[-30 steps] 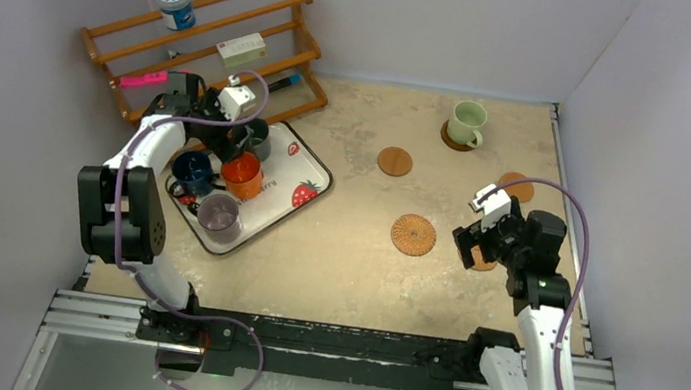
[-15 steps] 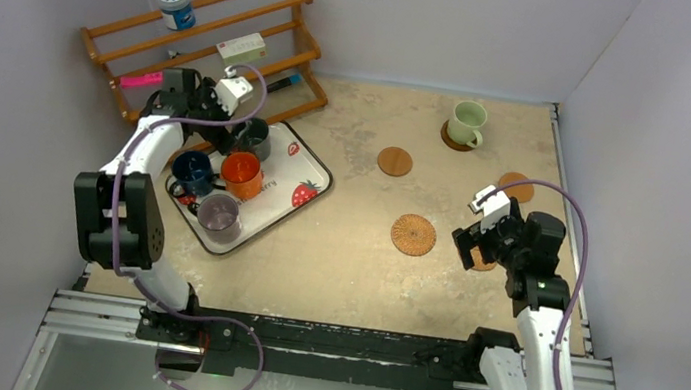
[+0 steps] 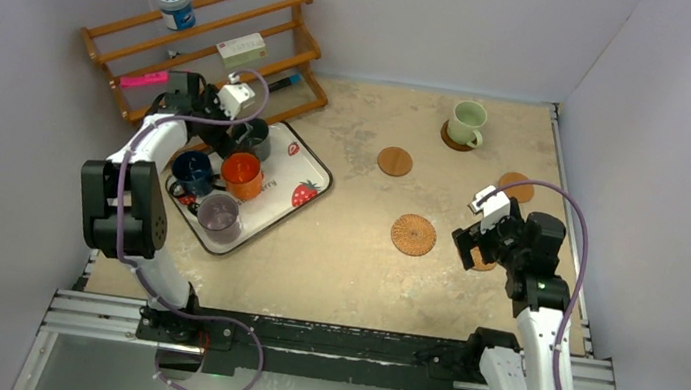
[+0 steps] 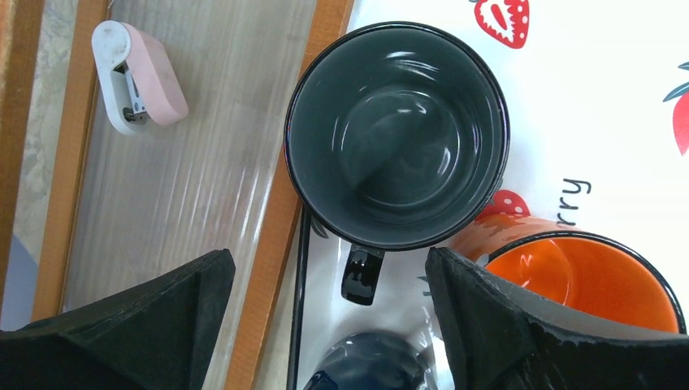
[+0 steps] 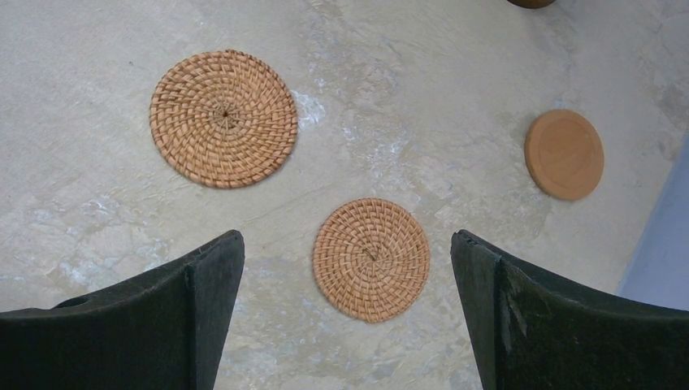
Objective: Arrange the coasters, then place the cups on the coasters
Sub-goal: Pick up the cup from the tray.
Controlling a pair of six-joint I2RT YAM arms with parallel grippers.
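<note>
A: Status of left gripper?
B: Wide open and empty, above the grey mug on the tray, orange mug just beside.
A: And right gripper?
B: Also wide open and empty, above the small wicker coaster, well right of the tray

Five coasters laid out, one cup seated — four cups on the tray.
The pale green cup stands upright on a dark brown coaster at the far side. Nearer lie a smooth wooden coaster, a second smooth coaster to its right, a large wicker coaster and, just right of it, a smaller wicker coaster — all flat and apart. The dark grey-green cup, orange cup, dark blue cup and purple-grey cup stand upright, close together, on the strawberry tray at left.
</note>
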